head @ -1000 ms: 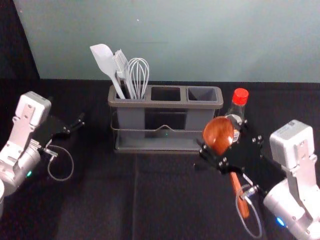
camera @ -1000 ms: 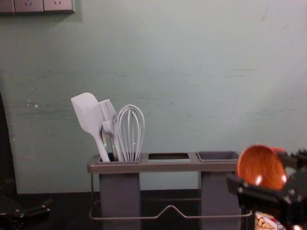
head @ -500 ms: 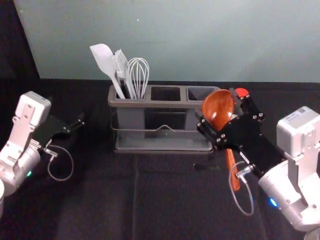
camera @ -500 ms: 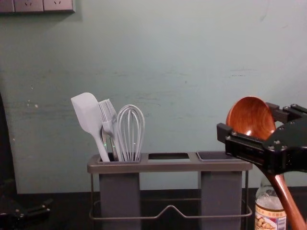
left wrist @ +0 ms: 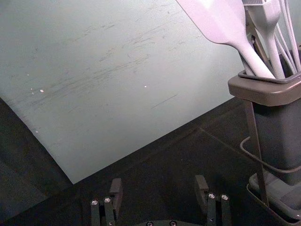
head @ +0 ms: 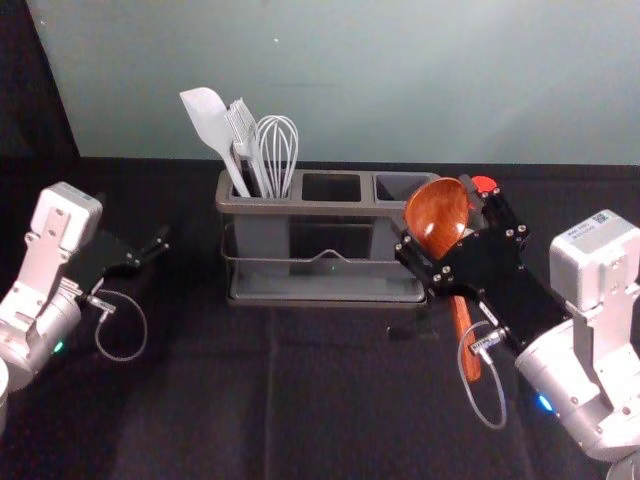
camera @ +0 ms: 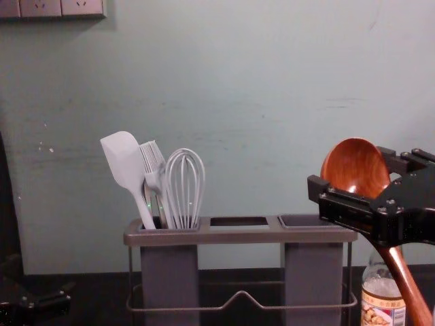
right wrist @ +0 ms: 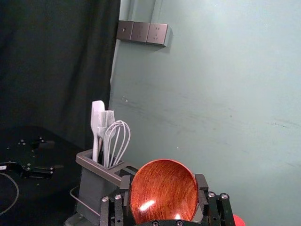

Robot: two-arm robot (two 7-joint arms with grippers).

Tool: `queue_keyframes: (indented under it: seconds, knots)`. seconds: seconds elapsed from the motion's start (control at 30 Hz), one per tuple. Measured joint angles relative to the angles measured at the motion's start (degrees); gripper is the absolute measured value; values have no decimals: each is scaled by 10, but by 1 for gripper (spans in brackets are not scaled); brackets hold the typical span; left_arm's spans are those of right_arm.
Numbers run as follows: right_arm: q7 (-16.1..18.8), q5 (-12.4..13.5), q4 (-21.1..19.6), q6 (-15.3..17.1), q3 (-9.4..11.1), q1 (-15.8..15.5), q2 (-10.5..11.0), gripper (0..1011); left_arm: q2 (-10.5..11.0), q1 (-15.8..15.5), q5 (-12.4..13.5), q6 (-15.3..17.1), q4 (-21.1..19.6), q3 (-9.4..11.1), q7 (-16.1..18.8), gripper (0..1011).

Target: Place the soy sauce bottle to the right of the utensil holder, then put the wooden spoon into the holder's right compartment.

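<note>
Holder on counter. Spatula, brush, whisk in its nine o'clock compartment. Bottle beside holder at three o'clock. Spoon in right hand, before bottle, handle toward six o'clock.

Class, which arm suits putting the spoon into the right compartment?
Right, likely: the right tool grips the spoon near that compartment, while the left tool is open and empty, off to the left.
</note>
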Motion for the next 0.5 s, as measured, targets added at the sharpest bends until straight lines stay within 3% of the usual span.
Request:
queue_keyframes:
  seconds: [0.3, 0.5]
  knots:
    - [1, 1, 0, -1, 1, -1, 0, 840, 0, 0, 0, 0, 0, 0, 0, 1005]
    - [3, 25, 0, -24, 12, -3, 5, 839, 0, 0, 0, 0, 0, 0, 0, 1005]
